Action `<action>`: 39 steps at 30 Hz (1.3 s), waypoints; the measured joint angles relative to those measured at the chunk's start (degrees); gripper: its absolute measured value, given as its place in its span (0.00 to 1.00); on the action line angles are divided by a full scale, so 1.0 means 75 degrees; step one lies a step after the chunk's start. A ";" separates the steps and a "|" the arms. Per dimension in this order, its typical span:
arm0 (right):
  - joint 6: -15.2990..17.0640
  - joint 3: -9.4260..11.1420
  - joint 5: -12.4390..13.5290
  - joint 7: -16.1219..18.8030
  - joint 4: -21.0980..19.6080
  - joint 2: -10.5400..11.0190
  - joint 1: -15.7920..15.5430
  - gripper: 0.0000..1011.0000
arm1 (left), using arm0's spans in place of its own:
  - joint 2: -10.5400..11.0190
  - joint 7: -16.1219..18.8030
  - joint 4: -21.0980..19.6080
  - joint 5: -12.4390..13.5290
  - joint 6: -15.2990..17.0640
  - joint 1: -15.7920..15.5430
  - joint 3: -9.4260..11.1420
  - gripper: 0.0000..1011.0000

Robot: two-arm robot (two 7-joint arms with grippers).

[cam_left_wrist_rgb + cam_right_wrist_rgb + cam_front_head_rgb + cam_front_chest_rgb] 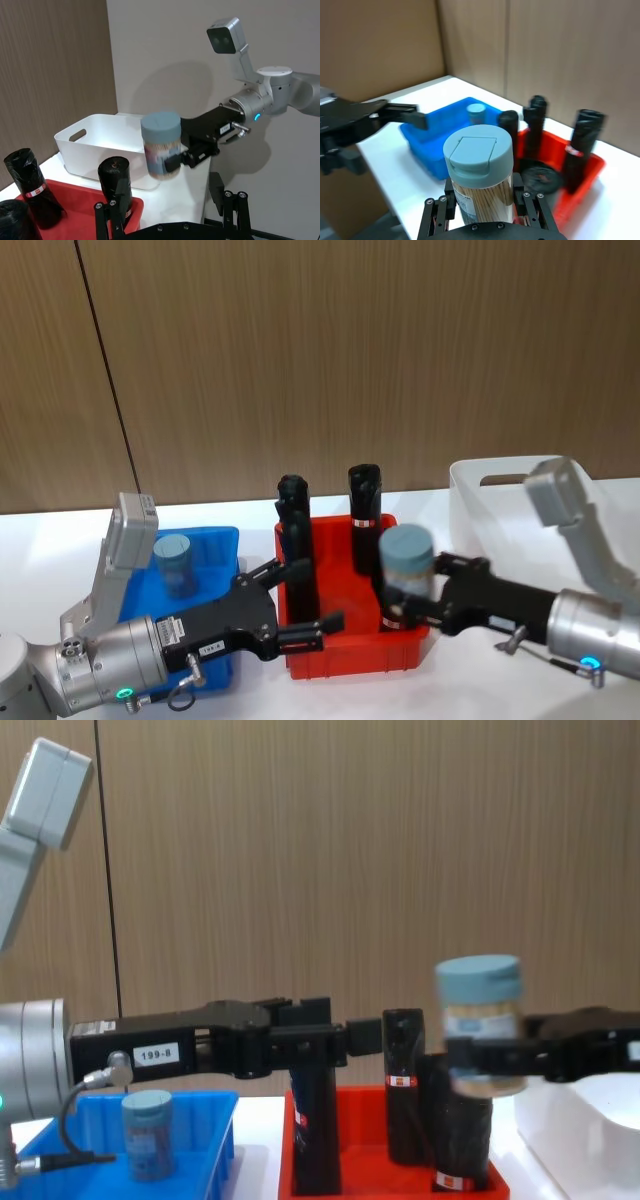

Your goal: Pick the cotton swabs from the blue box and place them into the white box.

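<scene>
The right gripper (pixel 405 592) is clamped on an upright tub of cotton swabs (pixel 406 554), with the red tray (pixel 340 658) and black rolls (pixel 364 502) beneath it and the white box (pixel 472 498) just to its right. Carry it level above that box's rim, then lower it inside before releasing. The grip seems low on the tub, though blur obscures it. The left gripper (pixel 300 598), spread and empty, hovers beside the blue box (pixel 218 540), which holds a second tub (pixel 176 564).

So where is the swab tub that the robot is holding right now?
Head view: the cotton swab tub sits in the right gripper, raised over the red tray's right end, just left of the white box.
</scene>
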 joint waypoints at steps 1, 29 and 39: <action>-0.0012 0.0034 0.0026 -0.0047 -0.0004 0.0036 -0.0010 0.64 | 0.0000 0.0000 0.0000 0.0000 0.0000 0.0000 0.0000 0.99; -0.0463 0.0719 0.0227 -0.1531 0.1559 0.0450 0.0609 0.64 | 0.0000 0.0000 0.0000 0.0000 0.0000 0.0000 0.0000 0.99; -0.0531 0.0612 -0.0069 -0.1603 0.2545 0.0217 0.1131 0.64 | 0.0000 -0.0001 0.0000 0.0000 0.0000 0.0000 -0.0001 0.99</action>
